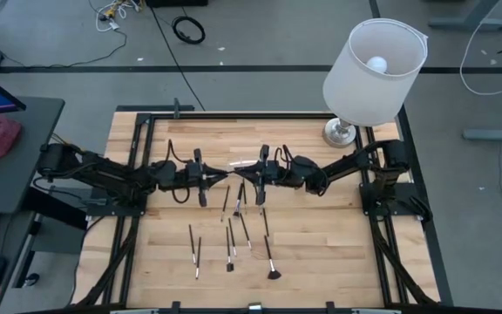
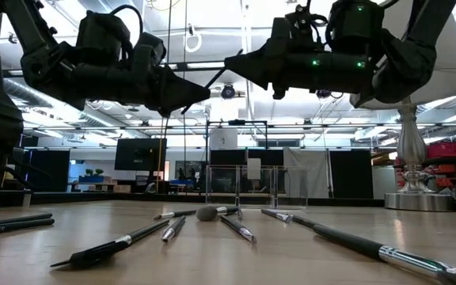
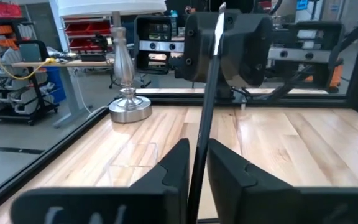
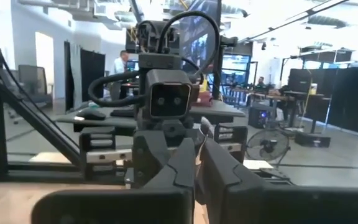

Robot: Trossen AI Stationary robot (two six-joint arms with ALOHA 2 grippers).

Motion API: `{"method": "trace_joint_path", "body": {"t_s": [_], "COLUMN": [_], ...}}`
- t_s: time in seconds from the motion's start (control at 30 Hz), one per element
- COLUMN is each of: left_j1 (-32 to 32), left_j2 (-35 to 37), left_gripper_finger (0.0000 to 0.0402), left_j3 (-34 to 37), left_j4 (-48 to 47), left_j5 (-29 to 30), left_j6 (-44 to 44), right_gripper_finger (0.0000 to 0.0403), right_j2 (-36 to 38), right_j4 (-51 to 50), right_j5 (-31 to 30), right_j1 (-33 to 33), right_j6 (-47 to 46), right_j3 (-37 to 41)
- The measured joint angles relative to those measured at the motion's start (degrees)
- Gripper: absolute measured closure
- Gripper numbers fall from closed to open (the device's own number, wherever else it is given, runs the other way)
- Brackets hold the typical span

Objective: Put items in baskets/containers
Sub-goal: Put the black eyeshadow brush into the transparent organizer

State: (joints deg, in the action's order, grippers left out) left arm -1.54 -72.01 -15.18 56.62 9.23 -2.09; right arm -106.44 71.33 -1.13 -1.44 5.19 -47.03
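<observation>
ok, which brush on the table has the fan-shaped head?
The fan brush, the rightmost in the row nearest the table's front edge; its bristles flare wide, some other brushes end in narrow tips.

pale wood-grain plank table [image 1: 321,235], thin dark-handled, silver-ferruled makeup brushes [image 1: 230,244], white drum-shaded lamp on a shiny silver metal base [image 1: 375,65], black two-finger grippers [image 1: 206,177].

A brush handle [image 2: 13,224] at the low view's left edge bears small pale lettering, too blurred to read reliably. No other text is legible.
</observation>
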Motion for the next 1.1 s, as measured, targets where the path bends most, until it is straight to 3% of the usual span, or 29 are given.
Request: {"method": "trace_joint_path", "body": {"t_s": [0.33,0.5,0.6,0.7,0.9,1.1], "left_j1": [0.0,0.0,0.0,-0.01,0.0,0.0], "left_j2": [0.0,0.0,0.0,0.0,0.0,0.0], "left_gripper_finger": [0.0269,0.0231,0.0213,0.0202,0.0198,0.0198], "left_j3": [0.0,0.02,0.02,0.02,0.02,0.02], "left_j4": [-2.52,-7.27,-9.16,-9.68,-11.16,-13.0], "left_j5": [0.22,6.67,11.81,13.23,13.23,13.22], "left_j6": [-0.02,-0.31,-1.9,-2.01,-2.01,-1.6], "right_gripper_finger": [0.0393,0.0393,0.0393,0.0393,0.0393,0.0393], "right_j2": [0.03,0.95,3.75,8.87,20.03,27.81], "right_j4": [-4.02,-9.3,-19.44,-28.07,-37.93,-62.03], "right_j5": [-1.89,-3.5,-8.7,-14.26,-14.92,-18.19], "right_j1": [-0.7,-1.55,-2.23,-2.84,-3.25,-4.67], "right_j6": [-1.68,-1.66,-0.02,1.32,1.34,-7.97], "right_j3": [0.0,0.0,0.01,0.09,0.02,0.0]}}
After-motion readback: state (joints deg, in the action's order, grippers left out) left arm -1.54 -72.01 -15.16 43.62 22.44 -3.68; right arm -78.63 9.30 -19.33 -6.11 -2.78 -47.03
